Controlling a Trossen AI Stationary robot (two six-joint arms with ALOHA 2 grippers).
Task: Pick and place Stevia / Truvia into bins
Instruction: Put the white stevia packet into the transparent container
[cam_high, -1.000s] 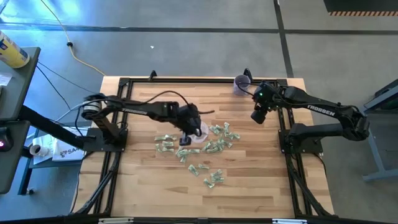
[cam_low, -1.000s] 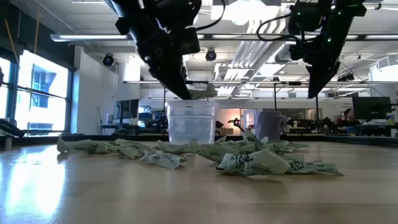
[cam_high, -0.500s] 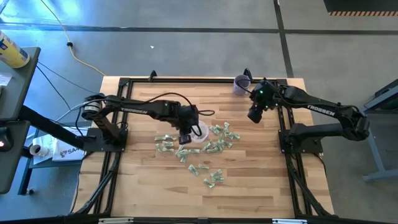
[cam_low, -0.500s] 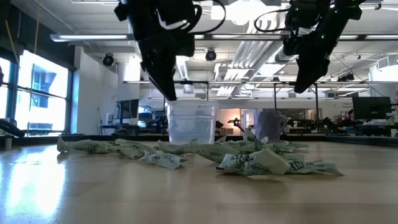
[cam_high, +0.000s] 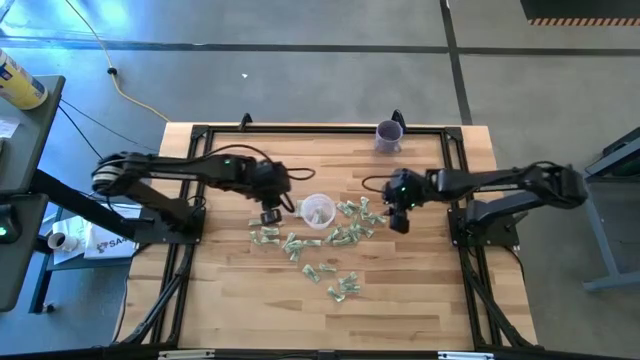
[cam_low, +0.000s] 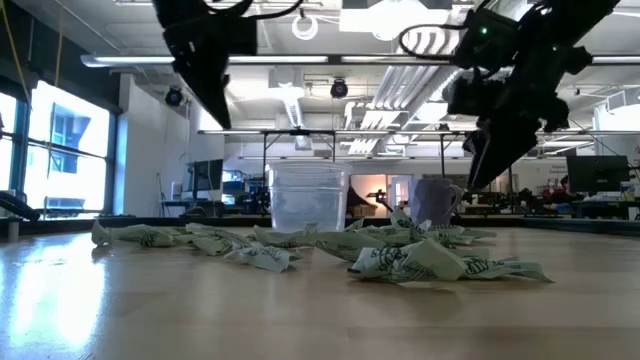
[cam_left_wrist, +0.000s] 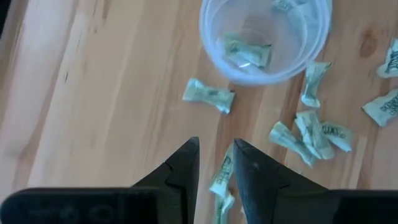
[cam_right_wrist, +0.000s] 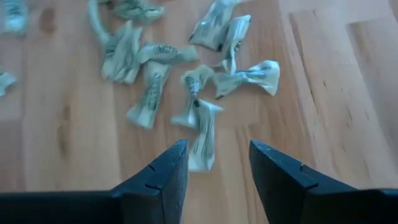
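Right end effector (cam_high: 397, 222) is hovering over the right edge of the packet scatter, fingers spread apart and holding nothing. In its wrist view a cluster of green-and-white Stevia packets (cam_right_wrist: 200, 118) is lying on the table (cam_high: 230, 290) just ahead of the fingertips, crumpled and overlapping.

Left end effector (cam_high: 270, 216) is hanging to the left of the translucent cup (cam_high: 317, 211), fingers part open with a clear gap, nothing between them. Its wrist view is showing a few packets already inside the cup (cam_left_wrist: 264, 37), one loose packet (cam_left_wrist: 208, 96) just beside the cup, and another right at the fingertips.

Judgement on the step in hand: the right arm looks to be lining up a pick. Best done by singling out one packet at the edge of the cluster, straddling its narrow width, and coming straight down so the fingers are touching wood before they shut. Overlapping packets risk a double grab.

Most packets are lying between the two arms, in front of and to the right of the cup. A purple mug (cam_high: 389, 134) is standing at the far edge, well apart.
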